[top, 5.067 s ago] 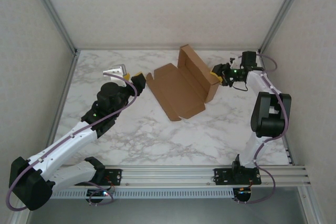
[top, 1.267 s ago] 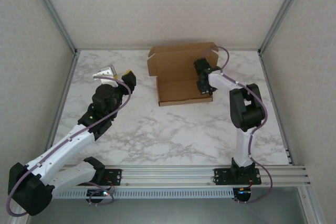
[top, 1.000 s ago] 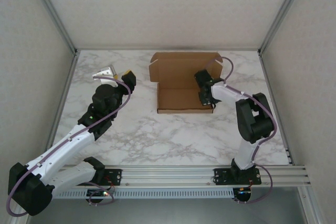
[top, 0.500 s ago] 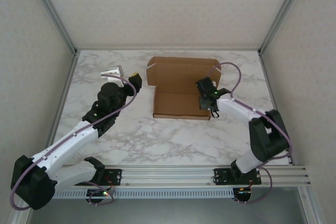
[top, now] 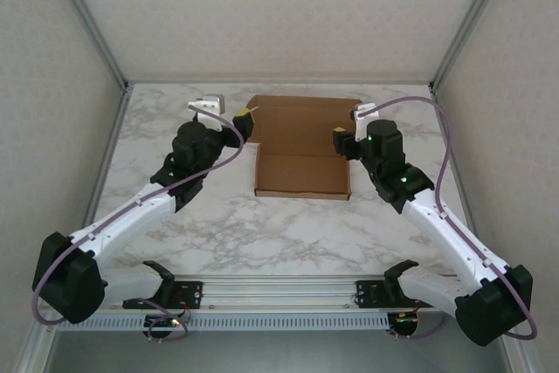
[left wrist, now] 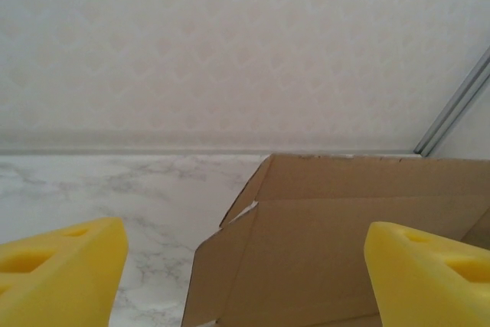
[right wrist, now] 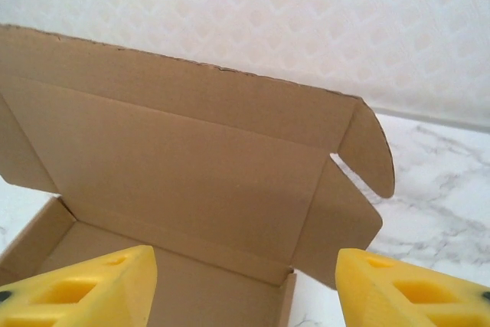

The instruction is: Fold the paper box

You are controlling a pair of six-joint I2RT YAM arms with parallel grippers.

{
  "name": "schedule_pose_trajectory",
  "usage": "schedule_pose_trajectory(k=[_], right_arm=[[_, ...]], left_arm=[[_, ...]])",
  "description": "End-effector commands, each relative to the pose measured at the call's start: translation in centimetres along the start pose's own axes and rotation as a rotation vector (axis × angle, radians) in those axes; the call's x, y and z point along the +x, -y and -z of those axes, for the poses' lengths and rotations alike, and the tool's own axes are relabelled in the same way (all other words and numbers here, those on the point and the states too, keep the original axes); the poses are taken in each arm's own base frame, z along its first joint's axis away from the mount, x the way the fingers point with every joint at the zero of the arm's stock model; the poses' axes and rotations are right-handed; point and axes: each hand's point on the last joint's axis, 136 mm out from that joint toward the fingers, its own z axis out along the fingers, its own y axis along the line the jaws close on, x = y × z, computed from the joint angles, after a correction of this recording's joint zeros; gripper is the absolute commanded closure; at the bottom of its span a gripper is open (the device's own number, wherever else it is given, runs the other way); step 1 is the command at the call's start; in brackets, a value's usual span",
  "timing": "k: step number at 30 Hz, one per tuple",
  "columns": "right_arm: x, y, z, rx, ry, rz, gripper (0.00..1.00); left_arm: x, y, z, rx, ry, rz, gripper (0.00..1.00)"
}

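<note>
The paper box (top: 301,172) is a brown cardboard tray on the marble table, with its lid (top: 301,118) standing upright along the far side. My left gripper (top: 225,113) hovers open just off the lid's left end. In the left wrist view its yellow fingers (left wrist: 61,273) frame the lid's side flap (left wrist: 230,266), and the gripper (left wrist: 245,281) holds nothing. My right gripper (top: 352,127) is open beside the box's right rear corner. In the right wrist view it (right wrist: 245,289) faces the lid's inside (right wrist: 191,166) and the rounded tab (right wrist: 371,151), touching neither.
The marble table (top: 288,233) has bare room in front of the box and on both sides. White walls with metal corner posts (top: 458,28) enclose the back and sides. The arm bases sit on a rail (top: 279,290) at the near edge.
My right gripper has let go of the box's right side, opened and lifted. My left gripper has swung in toward the lid's left end and widened. The box slid slightly left.
</note>
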Motion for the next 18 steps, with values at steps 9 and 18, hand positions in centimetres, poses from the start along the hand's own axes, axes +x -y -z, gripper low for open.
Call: schedule_pose_trajectory(k=[9,18], right_arm=[[-4.4,1.5,0.0,-0.068,0.204,0.176,0.27],[-0.3,7.5,-3.3,-0.088,0.217,0.116,0.28]], left_arm=[[-3.8,0.1,-1.1,0.087,0.146,-0.117,0.0],[1.7,-6.3,-2.4,0.068,0.068,-0.074,0.01]])
